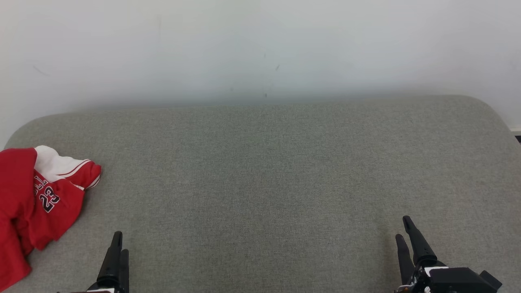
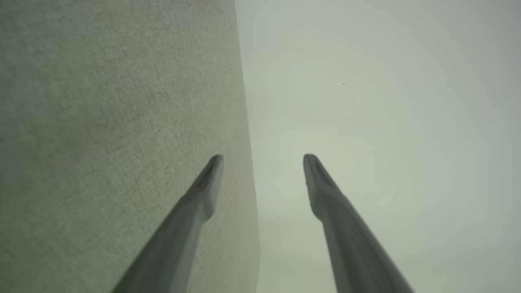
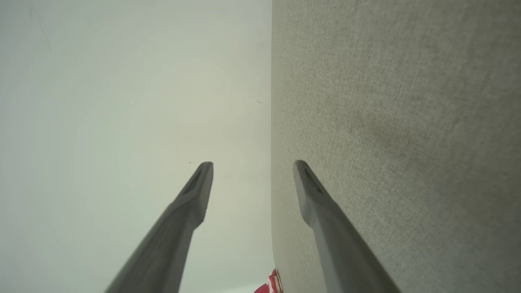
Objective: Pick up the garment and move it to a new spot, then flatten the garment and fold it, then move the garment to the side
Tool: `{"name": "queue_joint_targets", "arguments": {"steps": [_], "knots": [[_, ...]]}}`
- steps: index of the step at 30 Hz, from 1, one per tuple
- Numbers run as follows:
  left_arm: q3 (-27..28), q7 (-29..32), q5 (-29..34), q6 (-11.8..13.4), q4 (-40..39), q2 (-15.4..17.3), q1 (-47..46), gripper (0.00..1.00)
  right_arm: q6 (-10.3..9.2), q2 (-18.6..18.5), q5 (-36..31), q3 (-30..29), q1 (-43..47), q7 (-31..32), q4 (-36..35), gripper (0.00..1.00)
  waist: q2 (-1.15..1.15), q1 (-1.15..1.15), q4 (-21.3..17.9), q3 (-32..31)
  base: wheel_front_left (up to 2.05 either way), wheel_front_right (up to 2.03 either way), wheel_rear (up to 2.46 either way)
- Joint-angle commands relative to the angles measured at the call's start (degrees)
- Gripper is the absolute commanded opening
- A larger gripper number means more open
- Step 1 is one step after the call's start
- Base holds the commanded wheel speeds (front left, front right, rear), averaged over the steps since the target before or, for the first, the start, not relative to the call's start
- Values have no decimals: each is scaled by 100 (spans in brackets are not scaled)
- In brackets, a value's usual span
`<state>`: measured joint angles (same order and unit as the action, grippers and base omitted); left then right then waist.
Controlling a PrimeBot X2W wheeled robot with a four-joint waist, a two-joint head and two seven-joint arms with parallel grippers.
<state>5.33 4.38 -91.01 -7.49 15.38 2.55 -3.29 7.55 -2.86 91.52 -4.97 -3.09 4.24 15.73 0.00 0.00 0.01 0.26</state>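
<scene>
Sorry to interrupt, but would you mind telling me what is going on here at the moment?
A crumpled red and white jersey printed with the number 23 lies at the left end of the grey fabric-covered surface. The robot's left fingers and right fingers are at the near side. Both pairs are open and hold nothing. The left pair is nearer the jersey but apart from it. The pickup is not yet done.
</scene>
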Motion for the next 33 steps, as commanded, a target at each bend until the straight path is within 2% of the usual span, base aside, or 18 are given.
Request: {"name": "queue_joint_targets", "arguments": {"steps": [1,9,22,33], "knots": [[-11,-56,117,0,-136,14,-41,100,-1,-4,-94,33,-57,-53,-119,100,0,0,0,1,0,0,0],[-1,-268,677,0,-276,17,-1,100,-2,-4,-653,179,-12,-264,-283,100,0,0,-2,9,0,0,0],[-18,-578,2094,9,-485,21,45,100,-3,-4,-1989,361,54,-572,-543,100,0,0,1,34,0,0,0],[-142,-807,3482,242,-765,25,132,100,-4,-4,-3193,405,87,-802,-757,100,0,0,7,65,0,0,0]]}}
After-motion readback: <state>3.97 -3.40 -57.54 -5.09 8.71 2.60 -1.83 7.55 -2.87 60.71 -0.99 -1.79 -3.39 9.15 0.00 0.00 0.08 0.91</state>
